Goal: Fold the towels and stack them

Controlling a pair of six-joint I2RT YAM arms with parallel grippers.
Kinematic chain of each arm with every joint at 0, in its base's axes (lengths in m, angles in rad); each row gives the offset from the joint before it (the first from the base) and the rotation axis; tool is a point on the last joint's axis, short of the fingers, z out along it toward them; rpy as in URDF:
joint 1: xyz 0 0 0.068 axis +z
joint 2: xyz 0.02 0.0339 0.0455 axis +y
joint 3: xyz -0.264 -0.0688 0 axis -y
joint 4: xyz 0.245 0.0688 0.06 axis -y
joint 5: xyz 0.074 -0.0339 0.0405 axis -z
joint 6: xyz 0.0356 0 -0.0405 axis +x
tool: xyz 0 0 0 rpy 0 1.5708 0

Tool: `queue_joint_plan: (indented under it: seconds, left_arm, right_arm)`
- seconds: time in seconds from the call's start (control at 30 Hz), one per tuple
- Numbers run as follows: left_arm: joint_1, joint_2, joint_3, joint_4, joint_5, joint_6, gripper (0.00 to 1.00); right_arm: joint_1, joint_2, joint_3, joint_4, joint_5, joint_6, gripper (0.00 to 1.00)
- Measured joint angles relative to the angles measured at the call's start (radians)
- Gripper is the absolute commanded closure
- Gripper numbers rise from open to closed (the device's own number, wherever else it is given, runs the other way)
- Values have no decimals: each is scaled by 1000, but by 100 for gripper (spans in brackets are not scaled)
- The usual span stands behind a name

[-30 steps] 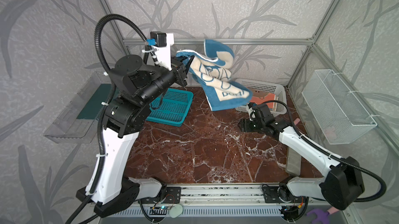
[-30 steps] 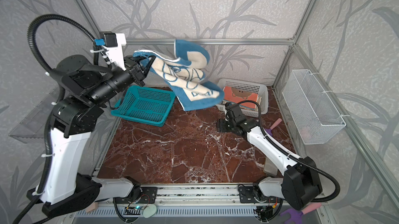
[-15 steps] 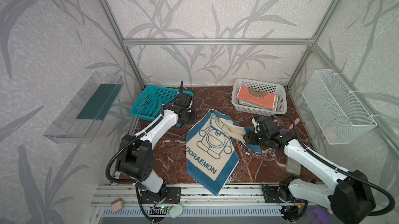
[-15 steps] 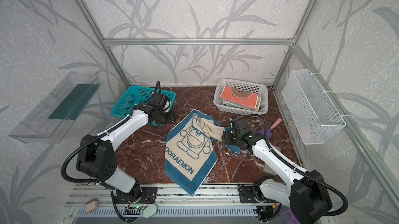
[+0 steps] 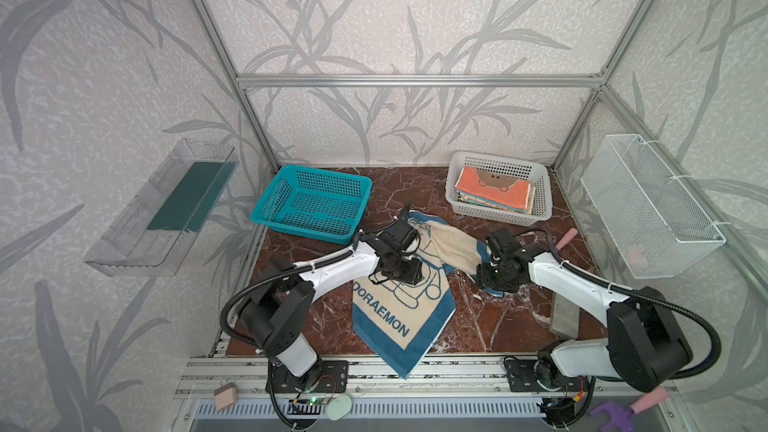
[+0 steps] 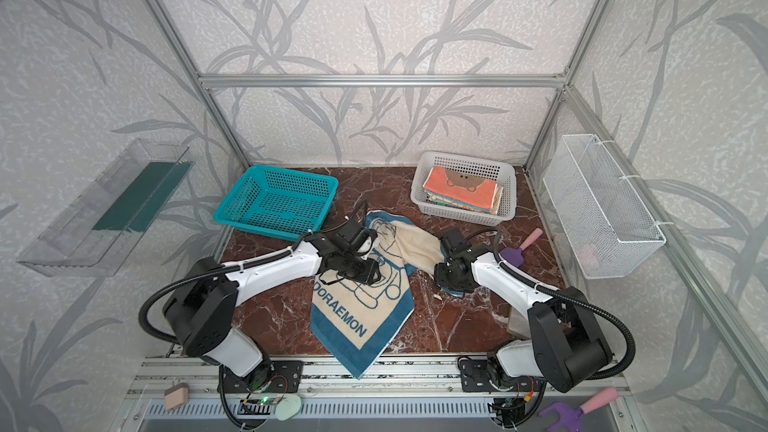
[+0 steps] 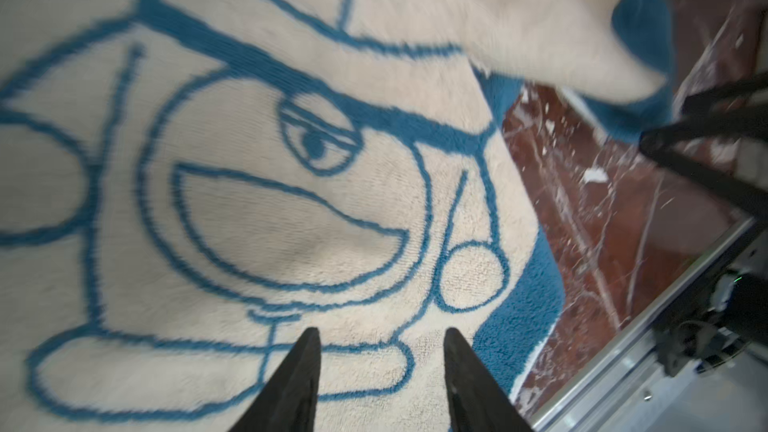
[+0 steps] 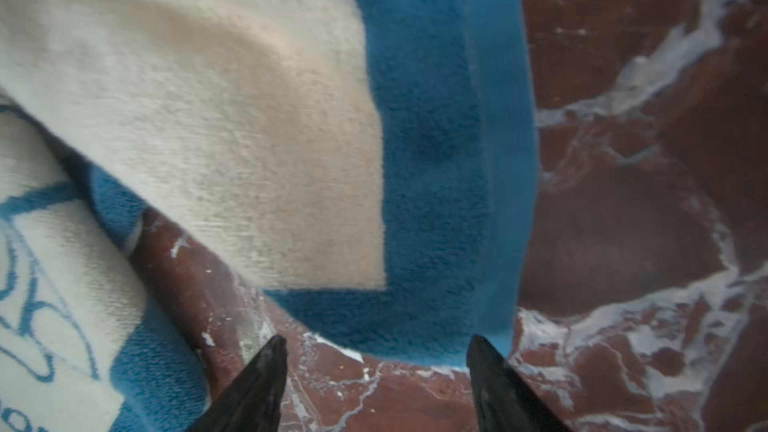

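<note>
The DORAEMON towel (image 5: 399, 317) lies askew on the worktop (image 5: 498, 317). Its near corner hangs over the front edge and its right corner is flopped back, cream underside up. The left gripper (image 7: 382, 332) hovers over the print, jaws apart and empty. The right gripper (image 8: 376, 340), also open and empty, sits at the flopped corner, probably to flatten it before folding. The stack (image 5: 494, 186) of folded towels sits in the white basket (image 5: 498, 213).
</note>
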Motion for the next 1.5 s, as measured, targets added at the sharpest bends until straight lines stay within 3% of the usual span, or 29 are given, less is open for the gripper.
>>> queue_joint_plan:
  seconds: [0.23,0.3,0.37,0.43,0.53,0.73,0.9,1.0,1.13,1.3,1.4,1.5]
  left_arm:
    - [-127,181,103,26,-31,15,46]
    - [-133,202,123,43,-50,14,56]
    - [-132,220,141,53,-73,17,81]
    - [-132,230,146,59,-105,18,100]
    - [-125,225,146,58,-140,17,100]
    - [-76,125,146,82,-193,34,100]
    - [-6,-52,146,209,-227,41,100]
    - [19,-172,133,305,-272,48,100]
    - [58,-339,61,388,-347,48,99]
    - [159,-487,-79,389,-425,27,91]
    - [214,-505,-135,346,-430,5,84]
    - [229,-493,-155,280,-417,-9,77]
  right_arm:
    - [-21,67,-11,-11,40,-7,34]
    - [-22,115,-5,-12,50,-16,48]
    - [-22,140,15,-9,57,-29,74]
    - [-24,165,40,-3,59,-43,89]
    - [-26,204,91,-8,65,-73,100]
    - [-24,199,301,-62,81,-164,100]
    - [6,87,503,-69,77,-236,100]
    - [77,5,599,-72,73,-291,100]
    - [264,-65,677,-69,36,-376,100]
    - [481,-72,513,21,-129,-401,100]
    - [510,-27,311,54,-185,-362,100]
    - [505,-1,129,49,-174,-326,90]
